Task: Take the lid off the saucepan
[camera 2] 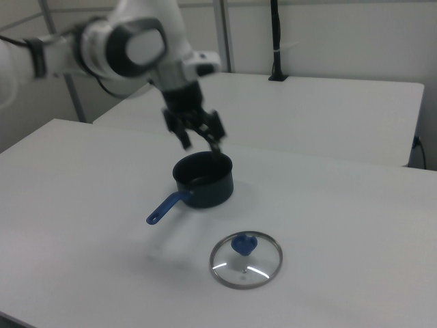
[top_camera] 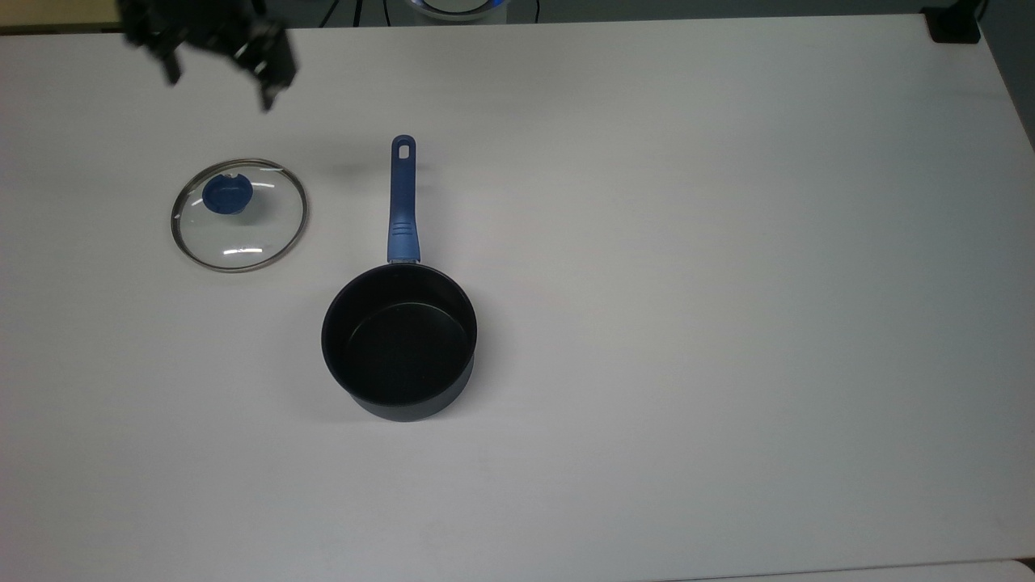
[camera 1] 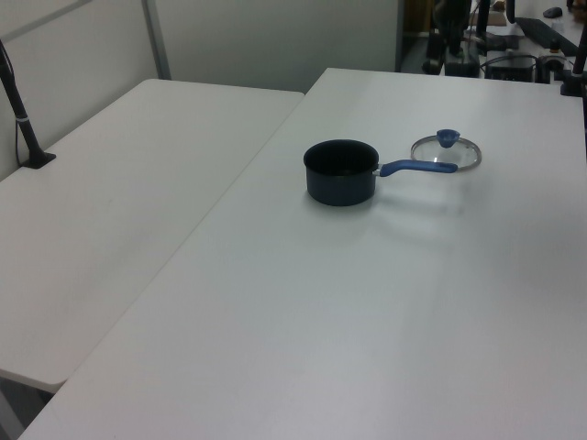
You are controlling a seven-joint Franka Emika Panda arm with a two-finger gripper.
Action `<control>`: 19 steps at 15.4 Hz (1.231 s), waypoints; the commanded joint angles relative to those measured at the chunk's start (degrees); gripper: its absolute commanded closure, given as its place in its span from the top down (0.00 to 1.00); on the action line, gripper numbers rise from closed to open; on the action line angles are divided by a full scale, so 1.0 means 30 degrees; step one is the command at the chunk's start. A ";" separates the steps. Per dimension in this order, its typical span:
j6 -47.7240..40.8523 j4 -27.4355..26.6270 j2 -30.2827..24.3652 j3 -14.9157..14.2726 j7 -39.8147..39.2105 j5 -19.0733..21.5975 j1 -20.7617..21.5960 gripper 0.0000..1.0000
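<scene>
Jaws spread wide, empty, touching nothing; at upper left of top view, up off the table; same in right view, upper centre, two dark fingers splayed, white arm running to upper left of frame.

Lid flat on table, left-centre of top view, blue knob up, metal rim all round; below jaws in frame, well apart from them; lower centre of right view; upper right of left view.

Saucepan upright, uncovered, black inside bare; centre-left of top view; blue handle straight toward top of frame, hole at far end; lid beside handle on the top view's left, near but not touching. In left view pan upper centre, handle tip overlapping lid's near edge in frame; contact there can't be told. In right view pan at centre behind jaws, handle toward lower left.

Nothing between jaws and lid; second white table at the left view's left, black post at its far left; black object at top right corner of top view.
</scene>
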 commanded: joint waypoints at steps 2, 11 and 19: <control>-0.2811 0.0407 -0.1674 -0.0584 0.2286 0.2919 0.2345 1.00; -0.2466 0.0085 -0.1559 -0.2959 -0.1399 0.2686 0.5720 1.00; -0.2466 0.0114 -0.1500 -0.2959 -0.1399 0.2715 0.5720 1.00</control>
